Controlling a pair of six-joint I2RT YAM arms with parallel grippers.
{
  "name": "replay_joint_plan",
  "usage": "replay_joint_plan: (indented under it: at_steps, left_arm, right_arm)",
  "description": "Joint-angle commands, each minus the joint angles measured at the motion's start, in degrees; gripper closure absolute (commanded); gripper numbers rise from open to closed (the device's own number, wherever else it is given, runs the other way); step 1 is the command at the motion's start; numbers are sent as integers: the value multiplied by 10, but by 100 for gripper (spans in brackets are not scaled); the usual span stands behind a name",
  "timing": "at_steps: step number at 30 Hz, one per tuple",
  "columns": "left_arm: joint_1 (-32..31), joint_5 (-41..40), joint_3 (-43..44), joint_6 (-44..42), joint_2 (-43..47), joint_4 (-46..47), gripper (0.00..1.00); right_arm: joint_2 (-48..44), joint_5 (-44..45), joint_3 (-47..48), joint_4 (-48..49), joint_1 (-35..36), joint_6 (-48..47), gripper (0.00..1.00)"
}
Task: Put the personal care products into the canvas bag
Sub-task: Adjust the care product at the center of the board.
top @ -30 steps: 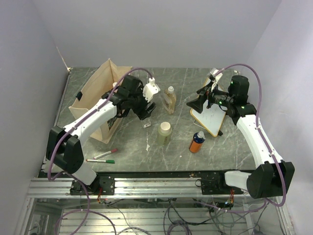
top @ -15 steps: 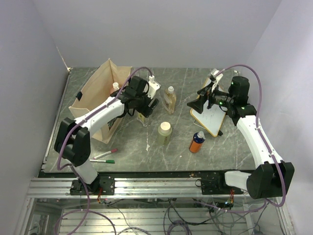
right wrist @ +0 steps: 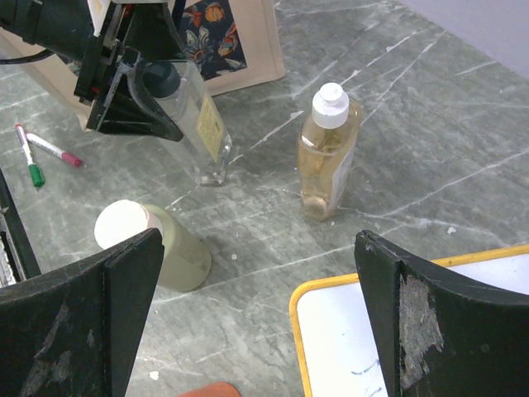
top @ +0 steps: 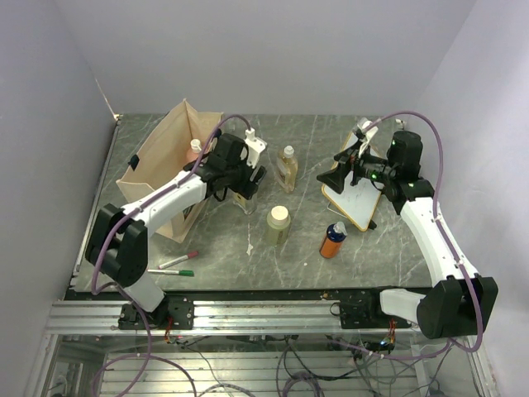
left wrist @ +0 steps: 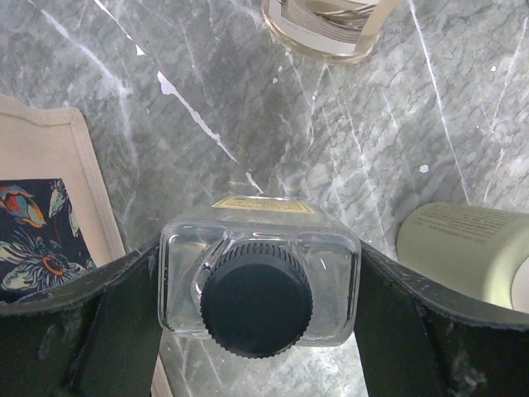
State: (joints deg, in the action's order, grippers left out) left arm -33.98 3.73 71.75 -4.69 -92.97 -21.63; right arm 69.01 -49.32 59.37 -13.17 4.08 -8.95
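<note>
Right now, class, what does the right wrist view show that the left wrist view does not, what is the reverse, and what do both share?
Only the right wrist view: the red and green marker pens, the whiteboard, and the amber bottle's white cap. Only the left wrist view: the clear bottle's black cap from straight above. Both: the left gripper around the clear bottle, the amber bottle, the pale green bottle, the canvas bag's print, the marble table.
</note>
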Motion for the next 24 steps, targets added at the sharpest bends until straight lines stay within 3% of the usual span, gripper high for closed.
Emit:
replay_joint_plan:
  at_steps: [1,5,24]
  left_arm:
    - [-3,-14,-26,17,48,71,30]
    - [-2,0,-53,18,65,97,11]
    - [3,-8,-92,51,65,139,1]
  right_arm:
    - [-14,-4,-7,16,-7,2,0]
    - [-12,-8,-8,20,-9,4,0]
    - [-15,-17,-16,30,-15,8,0]
